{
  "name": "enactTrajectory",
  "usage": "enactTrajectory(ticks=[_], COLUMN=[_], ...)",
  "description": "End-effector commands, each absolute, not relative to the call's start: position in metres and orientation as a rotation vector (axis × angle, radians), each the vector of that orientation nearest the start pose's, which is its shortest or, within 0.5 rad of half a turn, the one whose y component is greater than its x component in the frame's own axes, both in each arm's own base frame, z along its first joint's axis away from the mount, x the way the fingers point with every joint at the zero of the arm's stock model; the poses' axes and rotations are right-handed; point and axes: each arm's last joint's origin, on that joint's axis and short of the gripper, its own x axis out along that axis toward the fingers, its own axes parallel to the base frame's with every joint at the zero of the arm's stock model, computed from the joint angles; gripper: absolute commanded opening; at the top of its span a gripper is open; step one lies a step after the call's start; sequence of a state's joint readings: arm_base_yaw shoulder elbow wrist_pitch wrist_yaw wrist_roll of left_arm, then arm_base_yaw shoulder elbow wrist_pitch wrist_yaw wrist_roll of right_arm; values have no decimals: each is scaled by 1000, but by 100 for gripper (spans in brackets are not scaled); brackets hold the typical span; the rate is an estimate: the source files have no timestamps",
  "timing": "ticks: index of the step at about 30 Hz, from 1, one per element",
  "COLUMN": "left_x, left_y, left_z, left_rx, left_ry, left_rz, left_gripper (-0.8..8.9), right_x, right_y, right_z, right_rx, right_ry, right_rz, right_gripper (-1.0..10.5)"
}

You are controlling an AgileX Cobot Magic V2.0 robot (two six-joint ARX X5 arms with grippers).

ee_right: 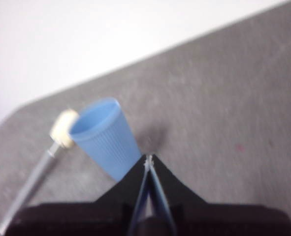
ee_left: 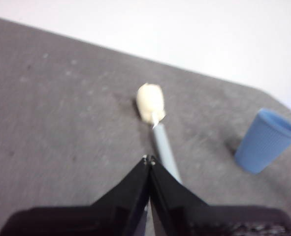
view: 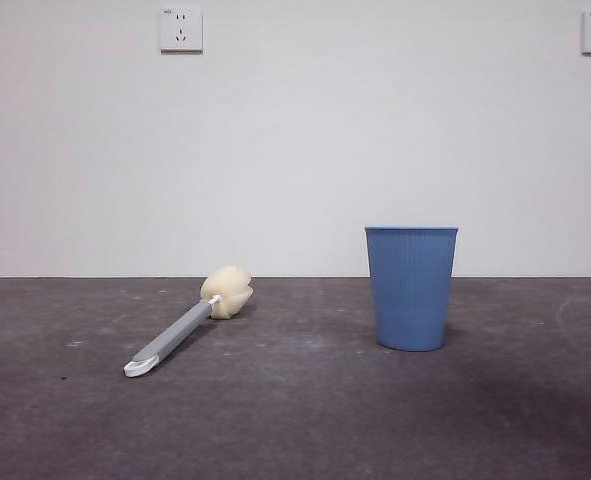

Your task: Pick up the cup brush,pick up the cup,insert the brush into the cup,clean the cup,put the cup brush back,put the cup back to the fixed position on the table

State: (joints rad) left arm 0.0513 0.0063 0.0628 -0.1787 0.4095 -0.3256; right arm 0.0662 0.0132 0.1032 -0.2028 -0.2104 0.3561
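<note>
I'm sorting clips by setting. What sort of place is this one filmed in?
Probably a bare indoor test room or lab bench, not a kitchen: a plain white wall with power sockets, a scuffed dark grey table, and only a cup brush and a blue cup laid out.

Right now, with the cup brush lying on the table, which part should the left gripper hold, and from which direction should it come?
Probably the middle of the grey handle of the cup brush, coming from above. The brush lies flat on the table, so only a downward approach lets the jaws straddle the slim handle. The sponge head is soft and rounded. The left gripper, now shut, must first open.
</note>
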Motion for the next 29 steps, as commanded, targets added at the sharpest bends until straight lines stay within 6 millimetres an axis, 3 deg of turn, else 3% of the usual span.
enactTrajectory(ticks=[1, 9, 19, 25, 29], left_x=[87, 76, 77, 79, 77], left_y=[-7, -9, -15, -16, -17], left_z=[186, 226, 270, 284, 286], left_rx=[-363, -363, -280, -242, -208], left_ry=[139, 207, 435, 575, 649], left_rz=[-352, -400, -611, -698, -723], left_gripper=[-6, -6, -6, -6, -7], right_x=[86, 87, 94, 93, 91], right_y=[13, 17, 23, 25, 25], right_z=[200, 245, 296, 313, 313], right_rx=[376, 321, 174, 100, 70], right_ry=[121, 235, 564, 743, 799], right_rz=[295, 439, 624, 674, 699], right_gripper=[-12, -12, -12, -11, -11])
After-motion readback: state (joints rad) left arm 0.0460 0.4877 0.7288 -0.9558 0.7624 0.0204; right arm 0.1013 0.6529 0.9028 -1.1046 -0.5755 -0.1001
